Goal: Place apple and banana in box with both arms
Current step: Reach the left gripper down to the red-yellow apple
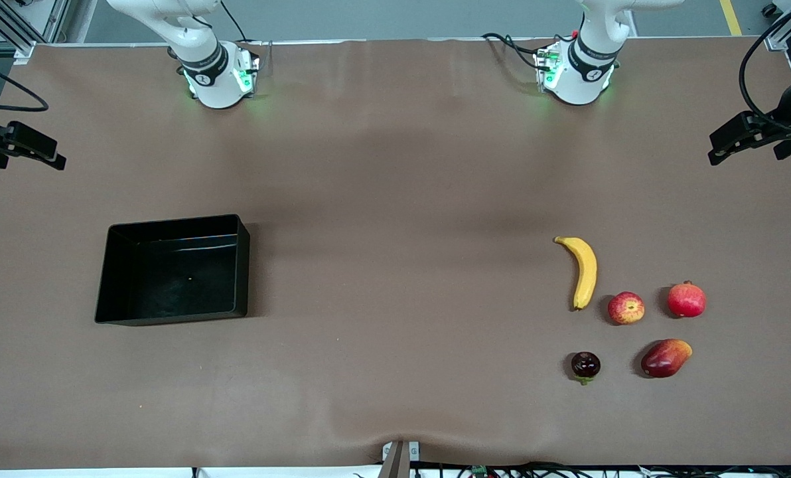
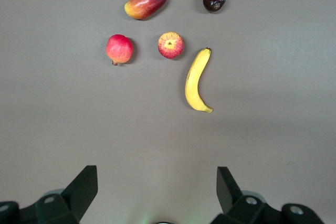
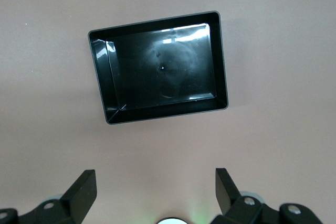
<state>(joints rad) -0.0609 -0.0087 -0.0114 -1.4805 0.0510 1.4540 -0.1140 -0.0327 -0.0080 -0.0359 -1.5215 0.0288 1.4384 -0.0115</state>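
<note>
The banana point(image 1: 585, 271) lies on the brown table toward the left arm's end. The apple point(image 1: 626, 308), red with yellow streaks, sits beside it, slightly nearer the front camera. The black box point(image 1: 239, 265) stands empty toward the right arm's end. My left gripper point(image 2: 156, 170) is open and empty, high over bare table, with the banana point(image 2: 196, 80) and apple point(image 2: 170, 45) in its view. My right gripper point(image 3: 155, 172) is open and empty, high over bare table, with the box point(image 3: 223, 61) in its view. Both grippers show in the front view.
A uniformly red round fruit point(image 1: 687, 299) sits beside the apple. A red-orange mango point(image 1: 665, 358) and a dark round fruit point(image 1: 586, 366) lie nearer the front camera. My black grippers hang over both table ends.
</note>
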